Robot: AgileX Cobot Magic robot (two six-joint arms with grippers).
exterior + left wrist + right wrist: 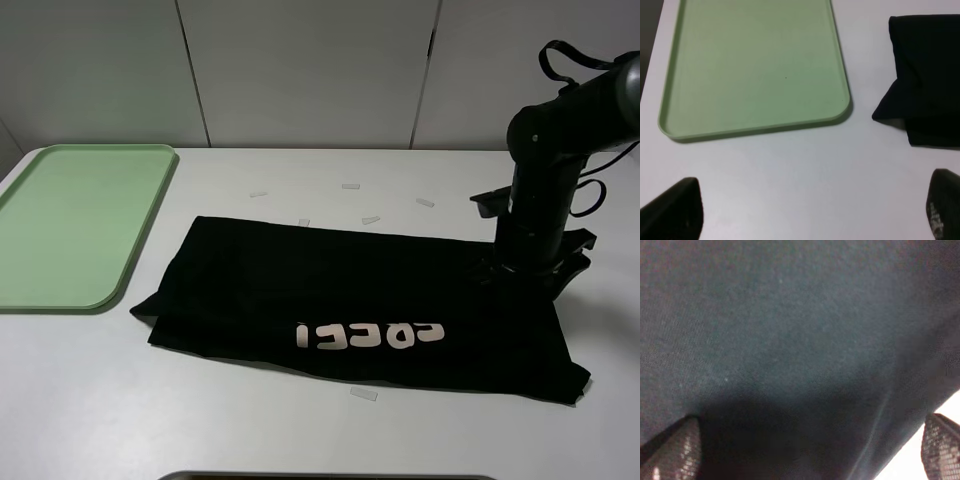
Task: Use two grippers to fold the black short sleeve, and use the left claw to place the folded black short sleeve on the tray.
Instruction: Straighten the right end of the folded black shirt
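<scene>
The right gripper [805, 450], wide open and empty like the left gripper [810, 210], may snag only the top layer of the doubled black T-shirt [350, 300].

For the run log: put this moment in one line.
black short sleeve: on table, off tray | left gripper: open, over table by tray corner | right gripper: open, low over the cloth

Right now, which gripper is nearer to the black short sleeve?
Right. The right gripper is low over the black short sleeve; the left gripper is off it, over the table near the tray.
</scene>
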